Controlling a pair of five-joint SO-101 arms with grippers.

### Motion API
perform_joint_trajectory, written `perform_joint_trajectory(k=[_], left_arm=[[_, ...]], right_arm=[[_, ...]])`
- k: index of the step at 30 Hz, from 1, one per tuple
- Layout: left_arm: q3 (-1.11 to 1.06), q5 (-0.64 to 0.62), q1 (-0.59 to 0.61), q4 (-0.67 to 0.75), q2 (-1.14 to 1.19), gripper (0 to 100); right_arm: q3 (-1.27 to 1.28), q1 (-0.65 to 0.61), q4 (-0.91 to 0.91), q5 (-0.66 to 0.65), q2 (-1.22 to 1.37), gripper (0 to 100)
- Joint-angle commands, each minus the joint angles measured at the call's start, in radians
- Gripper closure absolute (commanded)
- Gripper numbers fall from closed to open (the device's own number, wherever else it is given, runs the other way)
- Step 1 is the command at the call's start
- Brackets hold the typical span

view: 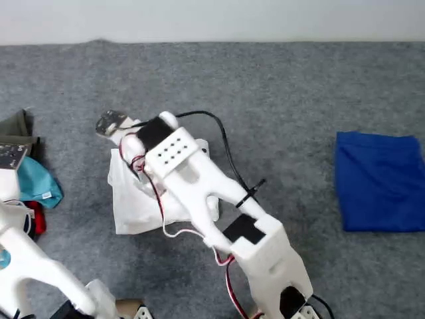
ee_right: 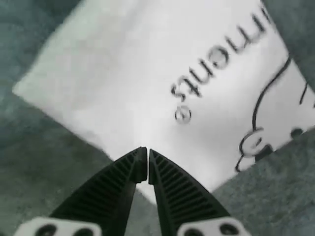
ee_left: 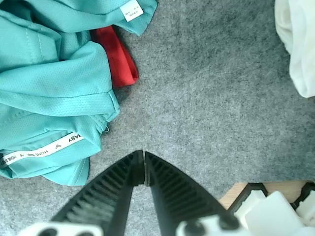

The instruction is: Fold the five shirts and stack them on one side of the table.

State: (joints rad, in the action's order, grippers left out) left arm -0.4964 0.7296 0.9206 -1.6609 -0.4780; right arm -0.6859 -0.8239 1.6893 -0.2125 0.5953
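Right gripper (ee_right: 146, 152) over the printed white shirt (view: 131, 207), centre-left in the high view, jaws pressed shut with nothing seen between. Left gripper (ee_left: 143, 156) above bare grey bench (ee_left: 211, 98), jaws likewise closed, near the teal shirt (ee_left: 49, 93) and red shirt (ee_left: 118, 56). Folded blue shirt (view: 378, 181) flat at far right; olive shirt (view: 16, 126) at left edge.

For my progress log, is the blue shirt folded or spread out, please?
Folded: the blue shirt lies flat as a neat, compact rectangle with straight edges.
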Motion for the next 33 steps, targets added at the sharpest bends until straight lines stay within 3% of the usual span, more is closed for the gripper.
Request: perform_joint_trajectory(k=[1, 4, 8, 11, 24, 33], left_arm=[[0.028, 0.006, 0.003, 0.008, -0.026, 99], [0.028, 0.006, 0.005, 0.008, -0.026, 99], [0.027, 0.006, 0.003, 0.008, -0.026, 99], [0.007, 0.006, -0.002, 0.012, -0.026, 99], [-0.048, 0.006, 0.002, 0.015, -0.026, 99], [-0.051, 0.008, -0.002, 0.017, -0.026, 99]], right_arm=[[-0.055, 0.059, -0.090, 0.020, 0.015, 98.3], [-0.055, 0.145, -0.127, 0.103, 0.038, 94.5], [-0.055, 0.223, -0.130, 0.229, 0.038, 76.4], [-0.055, 0.254, -0.156, 0.299, 0.044, 70.0], [-0.055, 0.249, -0.325, 0.304, 0.179, 69.9], [-0.057, 0.216, -0.305, 0.299, 0.285, 73.5]])
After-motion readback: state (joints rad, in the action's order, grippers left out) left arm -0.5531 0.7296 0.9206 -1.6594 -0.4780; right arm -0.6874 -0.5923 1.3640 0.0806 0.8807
